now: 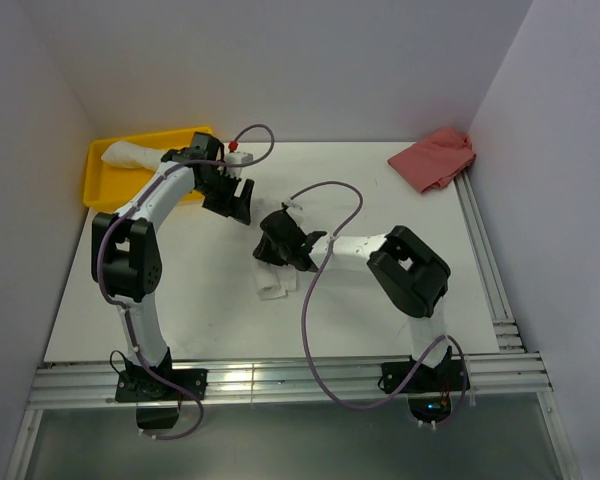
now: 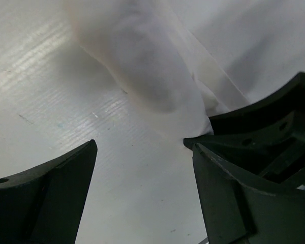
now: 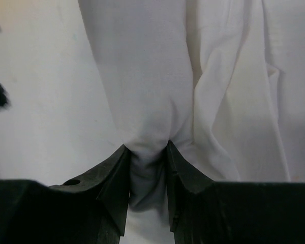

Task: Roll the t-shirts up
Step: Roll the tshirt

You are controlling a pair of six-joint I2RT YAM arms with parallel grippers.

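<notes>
A white t-shirt [image 1: 273,286] lies bunched on the white table, partly under my right gripper [image 1: 280,243]. In the right wrist view the right gripper [image 3: 148,151] is shut on a gathered fold of this t-shirt [image 3: 142,76], which spreads ahead of the jaws. My left gripper [image 1: 232,197] hovers just behind and to the left of it. In the left wrist view the left gripper [image 2: 143,147] is open and empty, with a rounded fold of the t-shirt [image 2: 142,66] just ahead of it. A second white t-shirt [image 1: 130,154] lies rolled in the yellow tray [image 1: 96,190].
The yellow tray stands at the back left corner. A pinkish-red cloth [image 1: 435,158] lies crumpled at the back right by the wall. Metal rails [image 1: 280,380] run along the near edge and the right side of the table.
</notes>
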